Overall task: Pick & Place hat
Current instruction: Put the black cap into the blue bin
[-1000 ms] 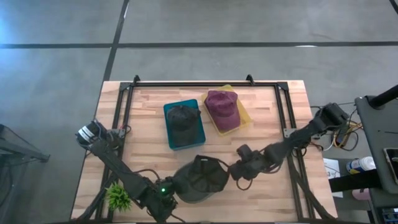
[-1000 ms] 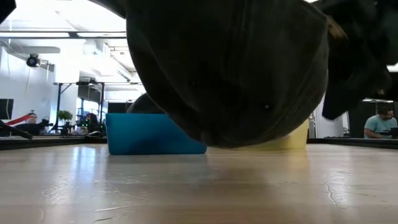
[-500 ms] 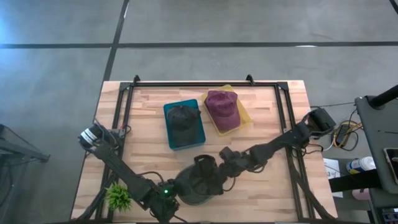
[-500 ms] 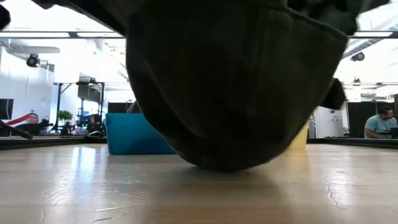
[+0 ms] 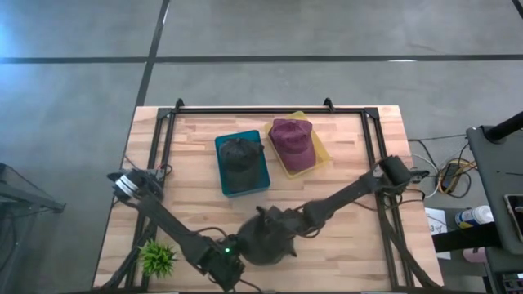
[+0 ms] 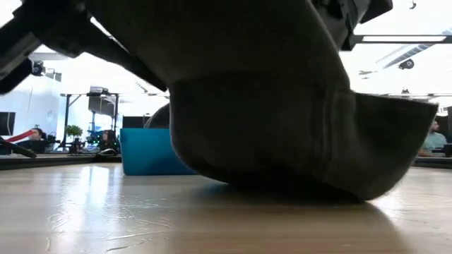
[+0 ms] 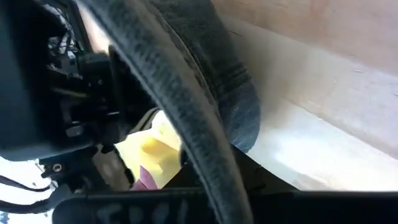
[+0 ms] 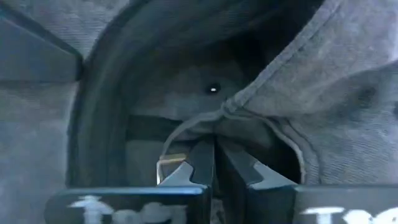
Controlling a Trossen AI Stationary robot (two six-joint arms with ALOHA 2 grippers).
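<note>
Both my arms meet at the dark cap (image 5: 263, 238) near the table's (image 5: 351, 139) front edge, between the two grippers. My right gripper (image 8: 214, 163) is pushed inside the cap, fingers nearly closed, pinching a fold of the cap's fabric. My left gripper (image 5: 227, 260) sits against the cap's left side by the brim; its fingers are closed. In the low view the cap (image 6: 282, 106) rests on the wood. Behind: another dark cap in a blue tray (image 5: 263, 171), a maroon cap (image 5: 292, 143) on a yellow tray (image 5: 320, 149). Small green plant (image 5: 155, 258) near front-left corner.
</note>
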